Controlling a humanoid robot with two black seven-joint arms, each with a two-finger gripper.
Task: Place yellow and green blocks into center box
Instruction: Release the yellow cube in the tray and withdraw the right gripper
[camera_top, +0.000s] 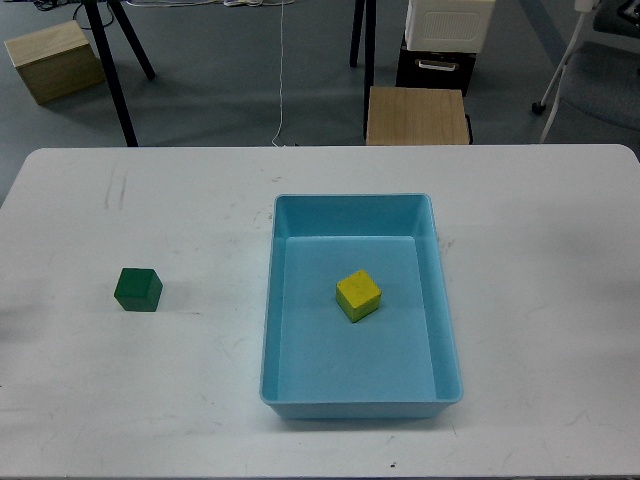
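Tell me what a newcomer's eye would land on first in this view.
The light-blue tray in the middle of the white table draws the eye first, with the yellow block lying inside it near its centre. Next comes the dark green block, alone on the bare tabletop well to the left of the tray. Neither arm nor gripper is in view.

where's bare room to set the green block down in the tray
Inside the blue tray, the yellow block sits mid-floor. Bare floor lies between it and the near wall, and a smaller strip toward the far wall. The green block sits alone on the white table, left of the tray.
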